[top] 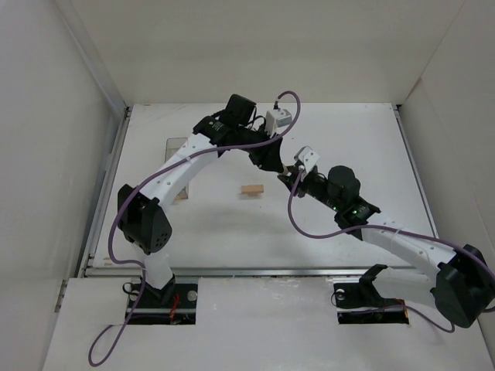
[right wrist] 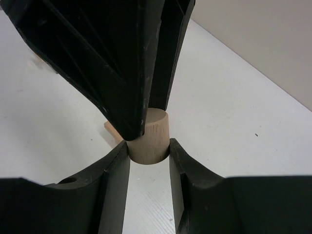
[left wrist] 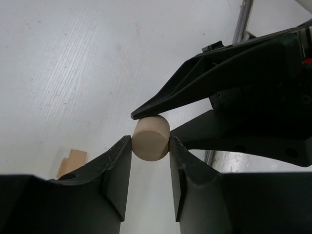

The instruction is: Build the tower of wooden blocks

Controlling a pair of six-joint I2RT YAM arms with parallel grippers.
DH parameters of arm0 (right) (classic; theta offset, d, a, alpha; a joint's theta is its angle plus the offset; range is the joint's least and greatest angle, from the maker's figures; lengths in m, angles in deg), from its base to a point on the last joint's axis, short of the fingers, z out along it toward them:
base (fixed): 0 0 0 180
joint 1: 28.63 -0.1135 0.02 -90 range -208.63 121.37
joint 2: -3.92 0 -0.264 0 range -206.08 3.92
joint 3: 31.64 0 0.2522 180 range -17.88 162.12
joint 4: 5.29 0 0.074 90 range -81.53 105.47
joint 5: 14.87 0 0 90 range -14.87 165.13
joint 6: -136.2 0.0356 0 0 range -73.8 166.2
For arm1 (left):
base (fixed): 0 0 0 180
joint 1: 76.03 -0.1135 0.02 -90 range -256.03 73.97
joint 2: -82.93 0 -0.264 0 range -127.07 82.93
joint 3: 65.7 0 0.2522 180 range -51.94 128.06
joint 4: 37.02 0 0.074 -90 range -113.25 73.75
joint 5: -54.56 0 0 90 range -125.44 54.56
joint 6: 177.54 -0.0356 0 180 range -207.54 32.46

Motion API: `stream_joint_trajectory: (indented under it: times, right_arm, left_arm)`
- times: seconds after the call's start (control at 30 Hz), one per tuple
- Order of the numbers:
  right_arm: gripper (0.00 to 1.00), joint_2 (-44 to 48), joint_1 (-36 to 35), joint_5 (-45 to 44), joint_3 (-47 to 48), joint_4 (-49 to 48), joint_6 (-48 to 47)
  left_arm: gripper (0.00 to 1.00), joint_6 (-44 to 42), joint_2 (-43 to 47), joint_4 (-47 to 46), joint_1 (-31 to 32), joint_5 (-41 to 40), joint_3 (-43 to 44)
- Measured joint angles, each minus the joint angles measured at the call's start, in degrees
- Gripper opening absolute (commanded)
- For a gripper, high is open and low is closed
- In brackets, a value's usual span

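**Top external view: one plank stacked on a block, one piece in a two-way grip**

The top external view shows the state of the task. A plank lies on top of a smaller block on the table, so the tower is begun. Right of that stack, and apart from it, the two sets of fingers meet tip to tip and hide what they hold.

The wrist views show it. In the left wrist view, the left fingers are clamped on the sides of a short cylinder. One of the right fingers touches its upper edge, and the stack sits low at the left. The right wrist view shows the right fingers pressed on the cylinder's sides, crosswise to the left pair coming in from above.

Both pairs are closed on the same piece. It seems to hang clear of the table, though no view settles that.
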State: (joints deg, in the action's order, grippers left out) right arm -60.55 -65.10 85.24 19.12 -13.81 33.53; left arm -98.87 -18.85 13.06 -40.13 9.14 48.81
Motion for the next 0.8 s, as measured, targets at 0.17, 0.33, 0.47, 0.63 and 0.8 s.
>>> stream_joint_trajectory:
  times: [0.17, 0.33, 0.47, 0.63, 0.8]
  right_arm:
    - [0.0, 0.07, 0.0, 0.04, 0.0, -0.02, -0.02]
    - [0.18, 0.13, 0.0, 0.02, 0.0, 0.0, 0.0]
    - [1.0, 0.13, -0.04, -1.33, 0.15, 0.55, 1.62]
    - [1.0, -0.02, -0.02, -4.59, 1.38, 0.85, 3.54]
    - [1.0, 2.75, -0.02, -7.43, -0.55, 1.66, 4.61]
  left_arm:
    - [0.0, -0.42, 0.0, 0.22, -0.15, 0.35, 0.0]
    - [0.0, -0.59, 0.0, 0.22, -0.13, 0.31, -0.02]
    - [0.0, -0.33, 0.0, 0.74, 0.26, -2.84, 0.0]
    - [0.0, 0.11, -0.35, 2.01, 1.03, -15.82, 0.0]
    - [0.0, 0.26, -1.55, 2.01, 0.94, -29.18, -1.44]
